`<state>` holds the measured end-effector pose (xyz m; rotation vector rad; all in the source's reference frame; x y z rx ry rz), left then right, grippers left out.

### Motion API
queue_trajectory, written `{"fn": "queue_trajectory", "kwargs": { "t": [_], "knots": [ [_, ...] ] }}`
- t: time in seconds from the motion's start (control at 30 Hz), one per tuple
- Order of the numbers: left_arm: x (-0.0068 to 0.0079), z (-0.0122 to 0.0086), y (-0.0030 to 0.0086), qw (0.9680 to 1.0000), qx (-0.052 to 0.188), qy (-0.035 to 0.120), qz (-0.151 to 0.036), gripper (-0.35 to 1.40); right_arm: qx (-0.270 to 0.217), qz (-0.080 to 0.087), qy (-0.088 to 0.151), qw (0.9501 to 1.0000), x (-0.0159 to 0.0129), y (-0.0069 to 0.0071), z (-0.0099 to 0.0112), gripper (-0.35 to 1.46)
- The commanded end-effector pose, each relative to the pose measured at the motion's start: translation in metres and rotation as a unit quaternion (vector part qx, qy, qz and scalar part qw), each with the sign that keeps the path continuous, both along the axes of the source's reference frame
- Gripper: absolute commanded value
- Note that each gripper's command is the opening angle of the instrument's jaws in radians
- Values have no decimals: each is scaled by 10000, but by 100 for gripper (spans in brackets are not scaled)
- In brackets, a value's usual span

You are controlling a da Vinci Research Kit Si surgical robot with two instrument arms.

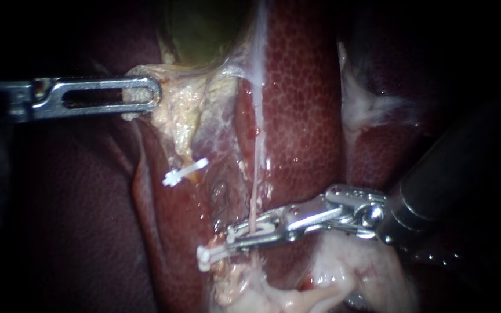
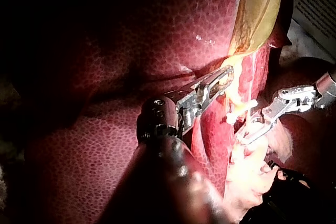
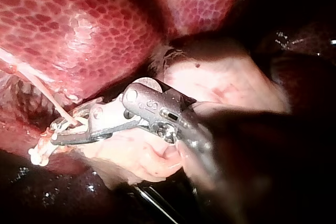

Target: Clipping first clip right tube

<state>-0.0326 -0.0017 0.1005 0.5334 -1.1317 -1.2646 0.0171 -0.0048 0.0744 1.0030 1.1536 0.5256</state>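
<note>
Endoscope view: my left instrument (image 1: 153, 94) reaches in from the left, its slotted end effector clamped on the pale tissue (image 1: 175, 113) just below the greenish gallbladder (image 1: 204, 29), with both jaws pressed against that tissue. My right instrument (image 1: 230, 239) comes in from the right across the mottled red liver (image 1: 302, 104). Its jaws are drawn narrow around a white clip (image 1: 205, 255), whose end sticks out past their tips. The right tube (image 1: 255, 191), a thin pale strand running down from the gallbladder, passes between those jaws and through the white clip. A second clip (image 1: 184, 172) sits on the tissue to the left of the right tube, well apart from both instruments. A whitish mass (image 1: 349, 272) lies under the right instrument's shaft. Left wrist view: my left instrument (image 2: 223, 77) holds the yellowish tissue at the base of the gallbladder (image 2: 257, 9), with the liver (image 2: 131, 35) beside it. The second clip (image 2: 244, 106) shows between its tip and my right instrument (image 2: 252, 132), which is just beyond. Right wrist view: my right instrument (image 3: 63, 135) holds the right tube (image 3: 47, 95) where it comes down off the liver (image 3: 79, 19). The strand enters between the nearly closed jaws, and the white clip (image 3: 42, 153) juts out ahead of them.
</note>
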Motion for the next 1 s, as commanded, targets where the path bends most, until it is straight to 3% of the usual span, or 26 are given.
{"fn": "queue_trajectory", "kwargs": {
  "t": [0.03, 0.13, 1.0],
  "knots": [
    [0, 0, 0, 10000, 0, 0, 0, -35, 54, -2, -18, 10000, 0, 0, -1, -22],
    [0, 0, 0, 10000, 0, 0, 0, -35, 113, -4, -35, 9999, -2, 1, -1, -35],
    [0, -1, -1, 10000, 0, 2, -3, -35, 348, -45, -99, 9993, -7, 2, -7, -35]
  ]
}}
